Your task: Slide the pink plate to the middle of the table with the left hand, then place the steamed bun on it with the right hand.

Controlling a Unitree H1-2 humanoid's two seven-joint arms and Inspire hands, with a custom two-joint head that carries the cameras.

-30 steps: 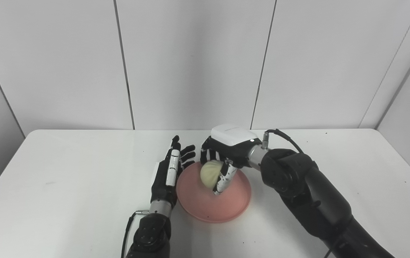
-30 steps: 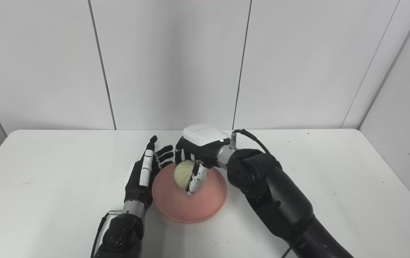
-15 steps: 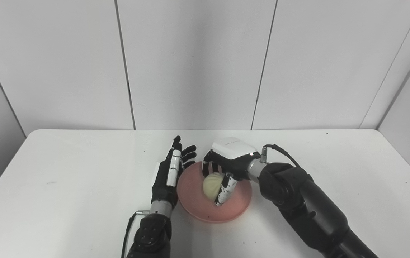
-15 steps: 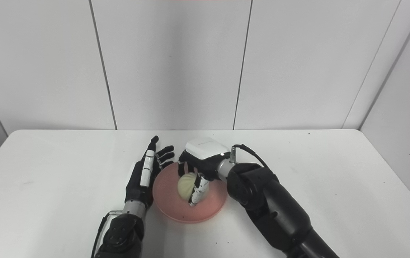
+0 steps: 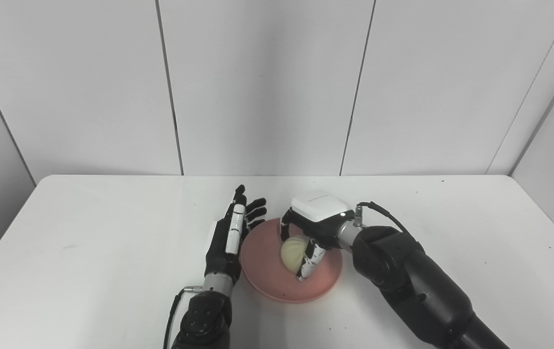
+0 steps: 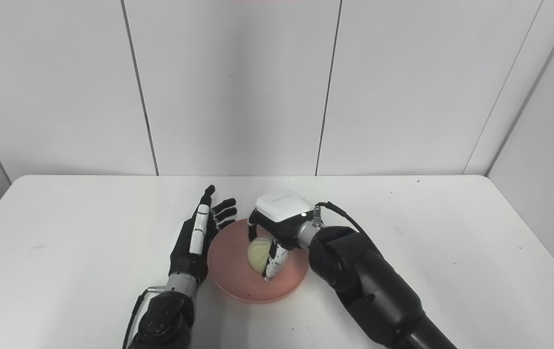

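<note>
Half a second on: right hand point(image 5: 311, 231) lowered over pink plate point(image 5: 262, 264), fingers closed around steamed bun point(image 5: 292, 252), probably touching plate centre. Left hand point(image 5: 230, 237) open beside plate's left rim. Release remaining.

Illumination is bright, even and diffuse. Both views are sharp, without glare or blur. Soft, faint shadows lie under the arms on the table point(image 5: 87, 252).
</note>
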